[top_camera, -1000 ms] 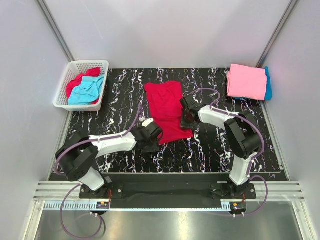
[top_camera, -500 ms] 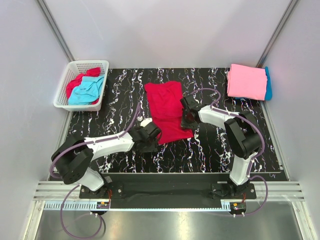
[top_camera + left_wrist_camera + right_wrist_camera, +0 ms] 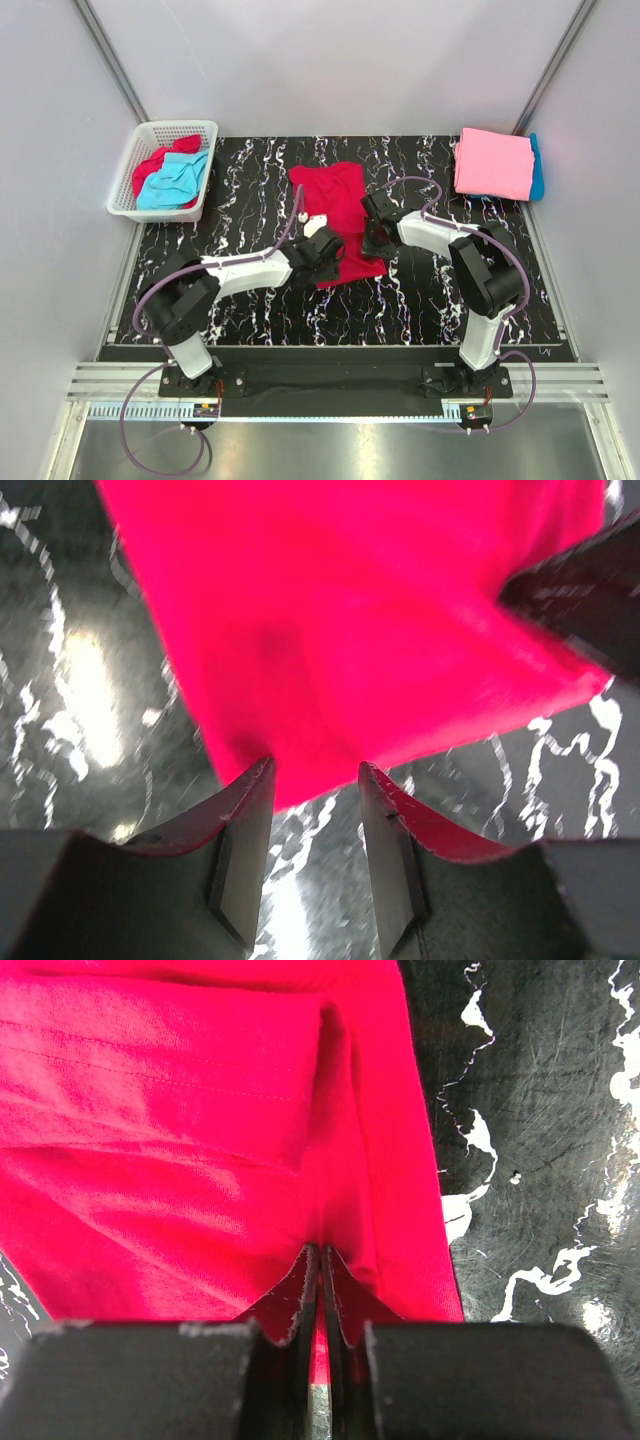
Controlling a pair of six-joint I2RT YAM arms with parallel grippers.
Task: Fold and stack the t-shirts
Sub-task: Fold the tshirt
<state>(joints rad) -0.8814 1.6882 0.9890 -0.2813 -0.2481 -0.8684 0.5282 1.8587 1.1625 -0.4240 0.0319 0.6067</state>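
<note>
Red t-shirt [image 3: 330,195] edge in low right claw [image 3: 318,1256]

Your black marbled table [image 3: 250,180], loaded.
Centre, crimson t-shirt [image 3: 335,200]; far left, white basket [image 3: 178,124]; far right, pink t-shirt [image 3: 492,162] over turquoise t-shirt [image 3: 538,165].

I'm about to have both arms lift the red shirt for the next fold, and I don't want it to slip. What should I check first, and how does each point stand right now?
1. Right gripper shut on the red t-shirt at its right edge: ok.
2. Left gripper shut on the near corner: not ok. Its jaws stand apart, with the cloth's edge at its fingertips.
3. Right gripper pinching every layer: cannot tell.
4. Cloth smooth: not ok. A crease runs up from the pinch.
5. Pink t-shirt folded at the far right, top bare for stacking: ok.
</note>
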